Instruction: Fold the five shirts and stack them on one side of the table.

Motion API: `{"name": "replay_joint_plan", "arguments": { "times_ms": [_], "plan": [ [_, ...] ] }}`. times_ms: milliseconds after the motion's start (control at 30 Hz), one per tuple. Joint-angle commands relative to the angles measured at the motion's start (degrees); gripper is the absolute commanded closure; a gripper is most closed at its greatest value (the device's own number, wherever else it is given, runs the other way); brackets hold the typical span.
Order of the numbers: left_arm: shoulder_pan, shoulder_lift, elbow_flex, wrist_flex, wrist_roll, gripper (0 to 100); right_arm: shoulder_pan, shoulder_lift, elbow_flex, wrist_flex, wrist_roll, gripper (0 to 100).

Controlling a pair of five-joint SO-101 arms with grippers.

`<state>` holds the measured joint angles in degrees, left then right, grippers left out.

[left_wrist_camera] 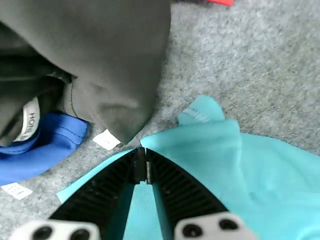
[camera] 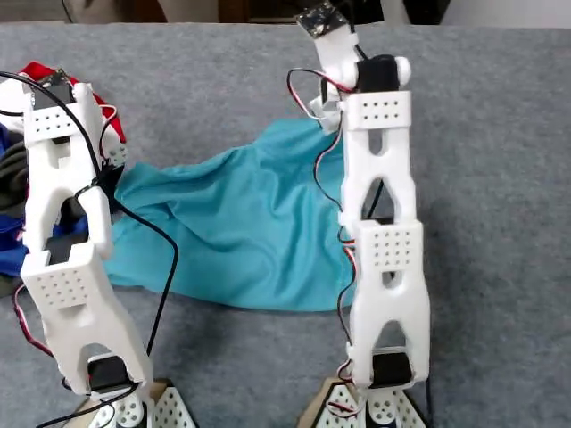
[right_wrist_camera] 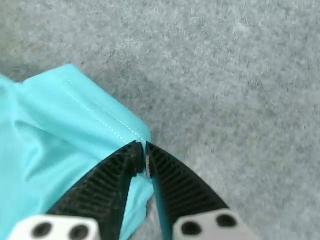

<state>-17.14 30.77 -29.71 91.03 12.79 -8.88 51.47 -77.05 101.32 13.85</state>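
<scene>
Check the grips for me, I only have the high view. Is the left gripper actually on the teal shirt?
Observer: Yes. In the left wrist view the left gripper is shut on an edge of the teal shirt.
Operator: And the right?
Observer: The right gripper is shut on a stitched hem corner of it.
Operator: Anything close to the left tips?
Observer: A dark grey shirt lies just beyond them, with a blue shirt partly under it.

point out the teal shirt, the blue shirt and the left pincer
teal shirt (camera: 241, 232), high view, its middle
blue shirt (left_wrist_camera: 62, 135), left wrist view, hemmed edge
left pincer (left_wrist_camera: 141, 165), left wrist view, between its fingertips
</scene>
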Motion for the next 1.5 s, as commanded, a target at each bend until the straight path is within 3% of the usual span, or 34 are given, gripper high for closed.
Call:
{"name": "replay_joint_plan", "arguments": {
  "times_ms": [0,367,500,600,933,1033,1167,1467],
  "plan": [
    [0.44,-0.75,-2.90,-0.35,0.62,98,1.10,-12.70,8.13,1.05,0.09,98.7],
    [4.84,-0.57,-2.64,-1.41,0.53,98,0.66,-18.42,27.82,0.53,0.26,98.7],
    [5.10,1.45,-2.90,-4.92,1.67,90,0.57,-17.98,33.01,-2.55,0.09,98.7],
    [4.84,3.03,-3.69,-6.77,5.98,86,-0.13,-17.98,40.13,-5.71,0.09,98.7],
    [8.00,10.95,-13.80,-6.51,11.16,86,-0.40,-23.08,61.49,-25.14,0.00,98.7],
    [9.14,13.58,-13.63,-3.87,10.99,87,0.48,-22.90,65.98,-31.91,-0.26,98.7],
    [8.53,18.15,-13.89,0.79,10.81,98,2.95,-22.99,69.23,-38.51,-0.26,98.7],
    [4.84,20.70,-14.15,7.91,7.47,98,4.26,-22.81,72.13,-43.08,0.18,98.6]
  ]
}}
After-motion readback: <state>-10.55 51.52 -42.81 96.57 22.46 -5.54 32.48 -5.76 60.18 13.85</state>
